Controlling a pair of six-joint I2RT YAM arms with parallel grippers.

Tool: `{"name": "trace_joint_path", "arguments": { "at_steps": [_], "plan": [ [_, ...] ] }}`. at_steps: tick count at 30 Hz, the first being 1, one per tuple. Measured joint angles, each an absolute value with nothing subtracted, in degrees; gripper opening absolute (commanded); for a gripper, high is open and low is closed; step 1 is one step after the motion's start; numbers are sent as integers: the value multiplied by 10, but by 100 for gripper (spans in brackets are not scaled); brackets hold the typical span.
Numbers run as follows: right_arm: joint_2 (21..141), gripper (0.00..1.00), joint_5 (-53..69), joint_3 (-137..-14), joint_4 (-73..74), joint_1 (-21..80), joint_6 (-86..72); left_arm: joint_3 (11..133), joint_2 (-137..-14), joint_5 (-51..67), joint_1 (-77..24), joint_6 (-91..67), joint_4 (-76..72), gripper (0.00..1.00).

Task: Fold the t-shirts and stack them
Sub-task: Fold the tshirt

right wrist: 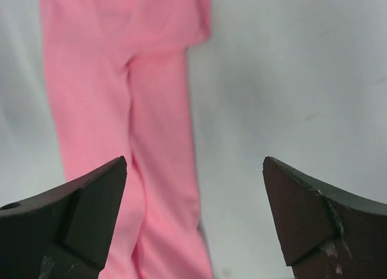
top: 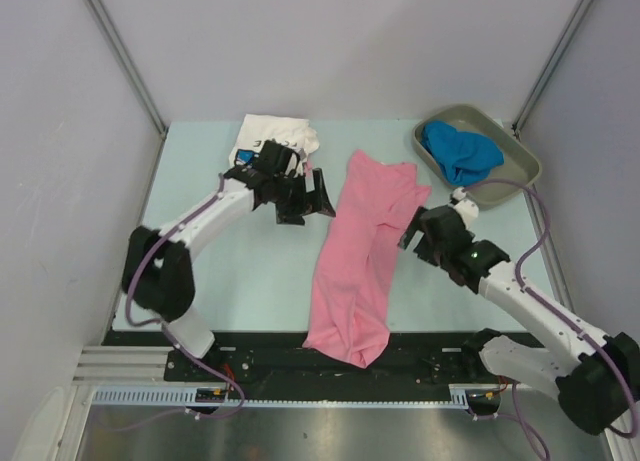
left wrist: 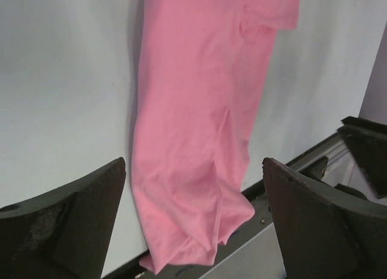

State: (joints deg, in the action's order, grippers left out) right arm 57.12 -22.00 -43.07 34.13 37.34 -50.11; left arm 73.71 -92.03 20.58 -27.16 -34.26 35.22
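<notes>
Both claws open and empty, one on each side of the pink shirt (top: 360, 256).
The pink shirt lies in a long strip down the middle of the table (top: 250, 271), its lower end drooping over the near edge. The left claw (top: 318, 196) and the right claw (top: 412, 233) both gape wide, gripping nothing. A white printed shirt (top: 275, 136) sits by the far edge, and a blue shirt (top: 460, 151) fills the tray (top: 520, 166) in the far right corner.

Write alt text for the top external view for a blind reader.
A narrow pink t-shirt lies down the middle of a pale table, its near end over the front edge, between the open left gripper and open right gripper. A white printed t-shirt lies far left; a blue t-shirt sits in a grey tray far right.
</notes>
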Motion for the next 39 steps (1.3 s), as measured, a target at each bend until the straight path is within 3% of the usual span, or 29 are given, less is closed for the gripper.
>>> {"name": "trace_joint_path", "arguments": {
  "at_steps": [3,7,25,33,39],
  "plan": [
    [608,100,-184,-431,296,258,-466,809,-1015,207,-272,-333,357,100],
    [688,100,-126,-430,223,182,-444,897,-1124,210,-272,-320,376,99],
    [936,98,-7,-453,-53,82,-439,1256,-1416,191,-272,-269,480,99],
    [1020,88,36,-515,-123,81,-443,1273,-1430,199,-271,-274,472,95],
    [1060,71,58,-536,-163,88,-454,1263,-1436,225,-269,-295,433,76]
  ]
}}
